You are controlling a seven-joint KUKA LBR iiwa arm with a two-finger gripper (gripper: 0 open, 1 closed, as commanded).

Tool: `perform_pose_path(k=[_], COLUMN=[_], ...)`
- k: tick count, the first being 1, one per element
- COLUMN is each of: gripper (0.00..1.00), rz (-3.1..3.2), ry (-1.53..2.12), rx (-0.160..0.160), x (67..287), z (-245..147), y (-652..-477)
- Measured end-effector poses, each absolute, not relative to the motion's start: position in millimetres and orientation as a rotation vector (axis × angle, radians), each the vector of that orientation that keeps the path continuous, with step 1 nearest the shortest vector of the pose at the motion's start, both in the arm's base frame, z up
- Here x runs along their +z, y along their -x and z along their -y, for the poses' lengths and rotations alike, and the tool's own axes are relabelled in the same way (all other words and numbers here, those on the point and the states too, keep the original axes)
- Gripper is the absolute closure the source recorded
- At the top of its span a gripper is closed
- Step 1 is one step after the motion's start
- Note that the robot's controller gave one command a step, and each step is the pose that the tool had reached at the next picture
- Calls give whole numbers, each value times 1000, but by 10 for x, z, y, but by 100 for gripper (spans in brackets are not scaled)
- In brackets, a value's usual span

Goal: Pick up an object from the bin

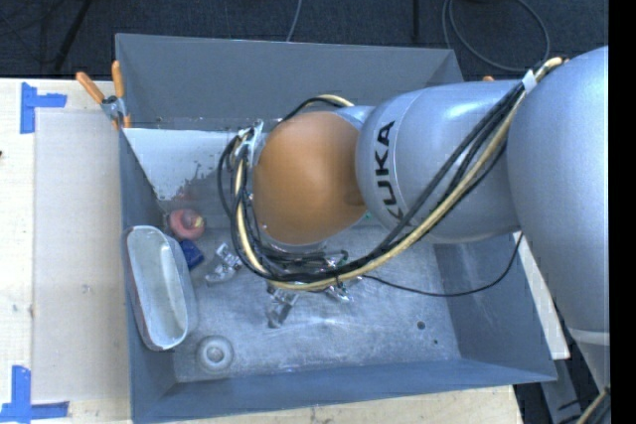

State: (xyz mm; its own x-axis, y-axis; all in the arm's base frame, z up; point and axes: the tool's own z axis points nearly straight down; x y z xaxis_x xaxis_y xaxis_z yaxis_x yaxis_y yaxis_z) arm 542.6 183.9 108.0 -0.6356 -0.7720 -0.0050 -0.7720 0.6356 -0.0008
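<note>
Reaching in from the right edge of the bin (pixel 298 65), the big grey arm (pixel 447 164) bends down over the middle of the bin floor. A round orange cover (pixel 303 176) sits on its wrist, and black and yellow cables (pixel 243 233) loop around it. The tool (pixel 306 298) hangs under that cover, low over the bare grey floor near the middle of the bin, a bit toward the front edge. The cover and the cables hide most of it, so I cannot tell if the tool is spread, pressed together, or pinching something. The thing nearest to it is a small shiny thing (pixel 223 263) lying on the floor to its left, apart from it. A little blue thing (pixel 192 255) lies next to that one, closer to the left wall. A pink round thing (pixel 186 222) sits just behind the blue one, toward the back left corner. A long pale dish (pixel 157 298) lies along the left wall, close beside the blue thing. A grey round disc (pixel 214 351) lies flat in the front left corner, just beside the front end of the dish.
</note>
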Motion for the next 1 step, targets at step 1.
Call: perform_pose_path(k=[1], gripper=[0], rz=[-2764], ry=[1508], rx=[-45], x=[868], z=[-2198], y=[-5318])
